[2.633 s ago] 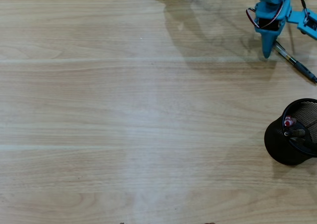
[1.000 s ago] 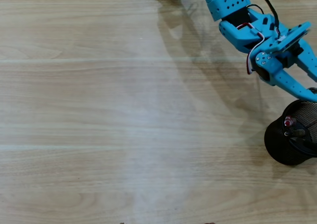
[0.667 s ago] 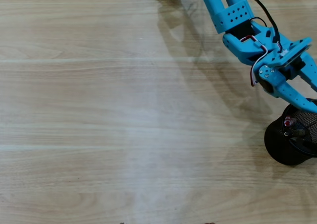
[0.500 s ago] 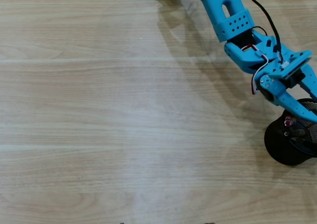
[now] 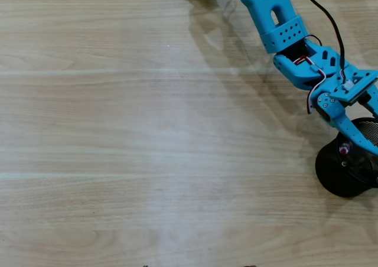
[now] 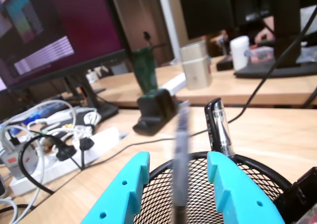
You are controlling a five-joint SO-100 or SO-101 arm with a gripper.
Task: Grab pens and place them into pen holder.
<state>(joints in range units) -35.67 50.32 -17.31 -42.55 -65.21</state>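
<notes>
Overhead looks straight down; wrist camera peers close, perhaps level; both share holder [image 5: 341,173].

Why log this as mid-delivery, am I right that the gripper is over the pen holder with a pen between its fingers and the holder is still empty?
Not quite: the holder is not empty. The wrist view shows a clear-barrelled pen already standing inside it. The rest holds: the gripper is over the holder, with a pen between its fingers.
</notes>
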